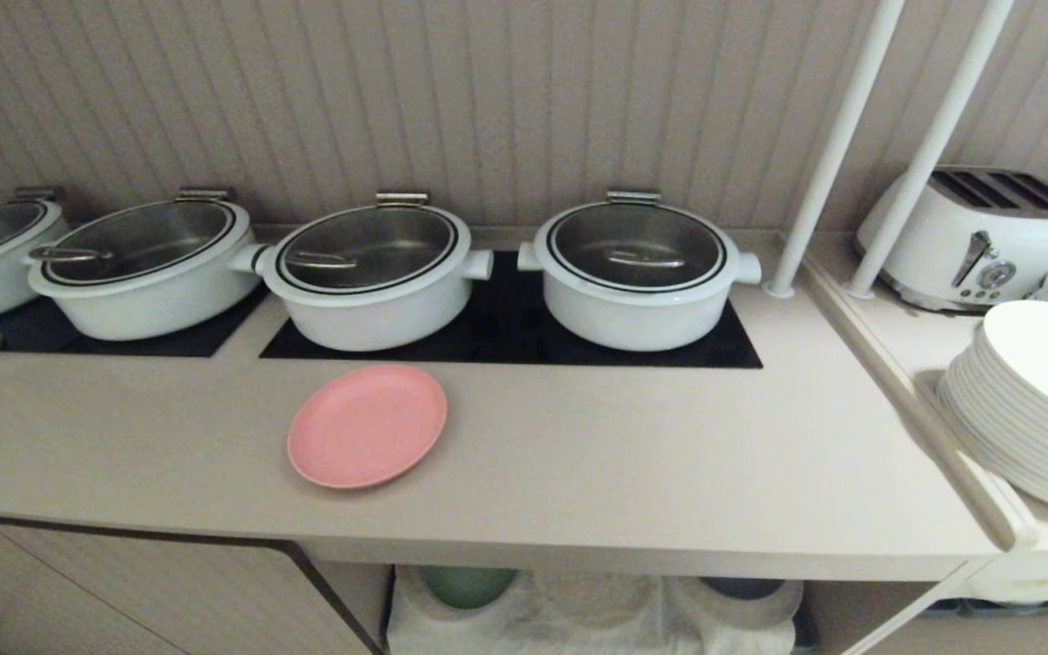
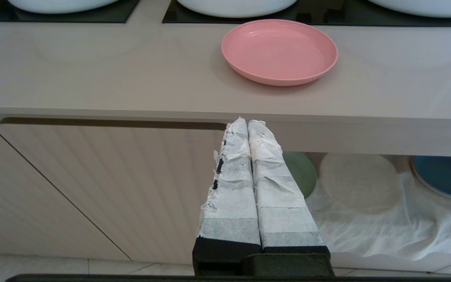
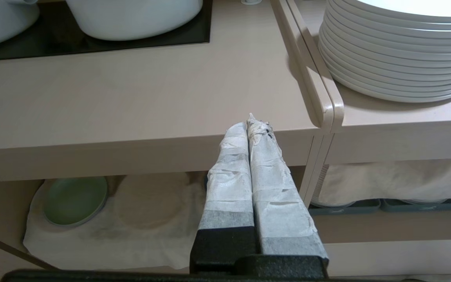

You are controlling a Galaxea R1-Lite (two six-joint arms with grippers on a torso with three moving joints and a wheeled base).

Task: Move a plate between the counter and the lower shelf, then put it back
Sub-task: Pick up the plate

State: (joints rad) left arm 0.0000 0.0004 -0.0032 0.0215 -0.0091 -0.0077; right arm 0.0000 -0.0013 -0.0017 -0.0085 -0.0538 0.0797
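A: What sits on the worktop (image 1: 579, 455)?
B: Four white pots (image 1: 638, 273) on the black hob panels, and in front of them the pink plate (image 1: 367, 425), flat, near the front edge.
A: And the lower shelf (image 2: 366, 219)?
B: A wrinkled white cloth (image 3: 139, 235) with a green plate (image 3: 74, 200) at its end.
A: The tools?
B: Left tool (image 2: 248, 124) and right tool (image 3: 253, 123) both hang before the worktop's front edge, fingers pressed together, holding nothing.
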